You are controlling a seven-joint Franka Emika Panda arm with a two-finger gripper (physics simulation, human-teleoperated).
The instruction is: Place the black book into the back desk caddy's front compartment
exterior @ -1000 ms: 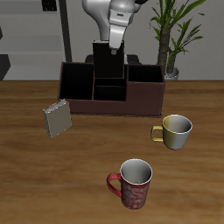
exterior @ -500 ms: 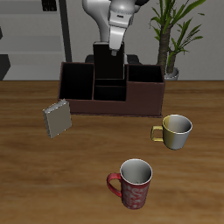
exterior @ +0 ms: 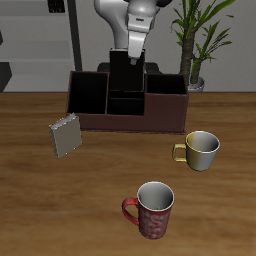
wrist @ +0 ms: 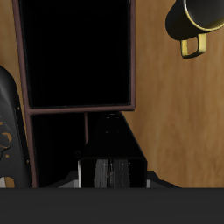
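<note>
My gripper [exterior: 130, 54] is shut on the top of the black book [exterior: 122, 72] and holds it upright over the middle of the back desk caddy [exterior: 165, 106], a wide reddish-brown box with black compartments. The book's lower end reaches the caddy's middle compartments; I cannot tell whether it is inside one. In the wrist view the black book [wrist: 112, 140] hangs from my gripper [wrist: 109, 171] over the caddy's dark compartments [wrist: 79, 52], between thin brown dividers.
A grey speckled book [exterior: 66, 135] stands in front of one end of the caddy. A yellow mug [exterior: 200, 148] [wrist: 198, 21] and a red mug [exterior: 151, 210] sit nearer the table's front edge. A potted plant [exterior: 197, 45] stands behind the caddy's other end.
The gripper with the black book has shifted slightly sideways above the caddy's middle. Nothing else has moved.
</note>
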